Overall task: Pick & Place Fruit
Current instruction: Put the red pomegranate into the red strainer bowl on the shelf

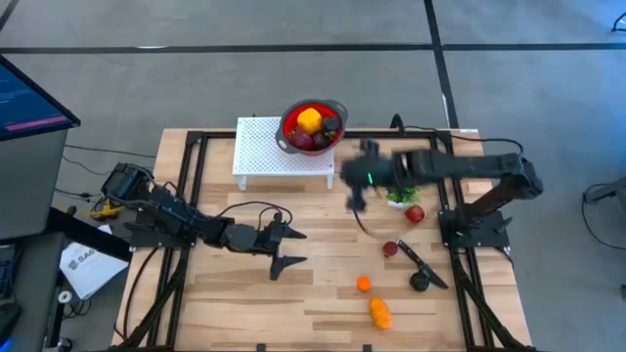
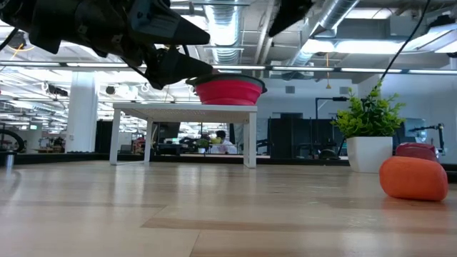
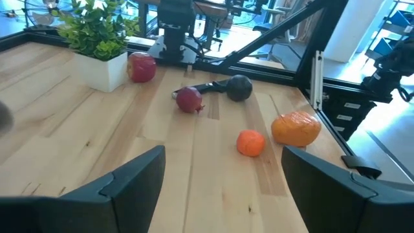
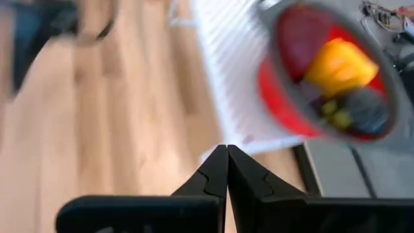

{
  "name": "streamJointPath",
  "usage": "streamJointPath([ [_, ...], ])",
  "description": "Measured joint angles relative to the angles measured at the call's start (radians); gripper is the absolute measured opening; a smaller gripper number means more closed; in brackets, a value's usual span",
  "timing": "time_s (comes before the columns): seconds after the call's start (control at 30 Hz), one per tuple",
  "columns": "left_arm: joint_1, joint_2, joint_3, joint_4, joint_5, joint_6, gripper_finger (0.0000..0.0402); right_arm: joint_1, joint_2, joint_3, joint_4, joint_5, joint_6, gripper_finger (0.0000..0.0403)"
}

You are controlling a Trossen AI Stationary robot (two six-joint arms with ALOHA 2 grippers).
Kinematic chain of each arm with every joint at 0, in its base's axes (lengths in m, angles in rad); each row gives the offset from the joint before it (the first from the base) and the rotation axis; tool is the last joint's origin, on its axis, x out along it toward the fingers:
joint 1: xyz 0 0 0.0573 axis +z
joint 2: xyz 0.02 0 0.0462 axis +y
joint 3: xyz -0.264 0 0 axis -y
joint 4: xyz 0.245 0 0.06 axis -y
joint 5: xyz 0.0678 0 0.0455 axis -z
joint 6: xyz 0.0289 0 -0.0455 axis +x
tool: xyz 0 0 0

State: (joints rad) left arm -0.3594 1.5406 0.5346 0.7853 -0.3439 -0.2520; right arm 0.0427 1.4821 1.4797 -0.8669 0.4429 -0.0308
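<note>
While four or so fruit pcs already sit in the red bowl [image 1: 313, 125] (yellow-orange one [image 1: 309, 120] on top, dark ones beside it), five are loose on the table [image 1: 235, 284]: a red apple [image 1: 416, 213] just beside the plant pot, a maroon pc [image 1: 390, 249], a near-black one [image 1: 420, 282], a small orange [image 1: 364, 285] and a bigger orange pc [image 1: 380, 312] nearest the front edge. Bowl stands on a white perforated stand [image 1: 264, 152] at the far side.

Step in hand looks like a return trip: the right gripper [image 1: 354, 200] hangs w/ fingers pressed together and nothing between them, just right of the stand, so prob. between a drop-off and the next pick. Next move calls for spreading the fingers, swinging back toward the right-hand cluster and coming down on one pc; the apple or maroon one is nearest.

The left gripper [image 1: 284, 247] waits mid-table, fingers spread wide and empty, pointed at the same cluster.

In the way: the green plant [image 1: 402, 196] in its white pot touches or nearly touches the apple, so little room on that side. A black-handled knife [image 1: 421, 262] lies between maroon and near-black pcs, its end against the latter. Arms' cables trail over the wood nearby.
</note>
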Motion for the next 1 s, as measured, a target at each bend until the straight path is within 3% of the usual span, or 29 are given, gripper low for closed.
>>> streamJointPath([
  [0.13,-0.001,0.0,0.0,0.0,0.0,0.0,0.0301,0.188,-0.083,-0.16,-0.045,0.08,0.159,0.0002],
  [0.37,0.0,0.0,0.0,0.0,-0.001,0.0,0.0301,0.444,-0.186,-0.466,-0.042,0.069,0.591,0.0003],
  [0.47,0.0,0.0,0.0,0.0,-0.002,0.0,0.0301,0.512,-0.184,-0.561,0.005,0.04,0.671,0.0003],
  [0.6,0.0,0.0,0.0,0.0,-0.016,0.0,0.0301,0.547,-0.139,-0.598,0.006,-0.037,0.595,0.0007],
  [0.7,0.002,0.0,0.0,0.0,-0.023,0.0,0.0301,0.531,-0.098,-0.593,-0.02,-0.115,0.536,0.0033],
  [0.83,0.003,0.0,0.0,0.0,-0.032,0.0,0.0301,0.502,-0.036,-0.593,-0.022,-0.223,0.356,0.0104],
  [1.0,0.003,0.0,0.0,0.0,-0.032,0.0,0.0301,0.498,0.029,-0.593,-0.017,-0.246,0.073,0.0224],
])
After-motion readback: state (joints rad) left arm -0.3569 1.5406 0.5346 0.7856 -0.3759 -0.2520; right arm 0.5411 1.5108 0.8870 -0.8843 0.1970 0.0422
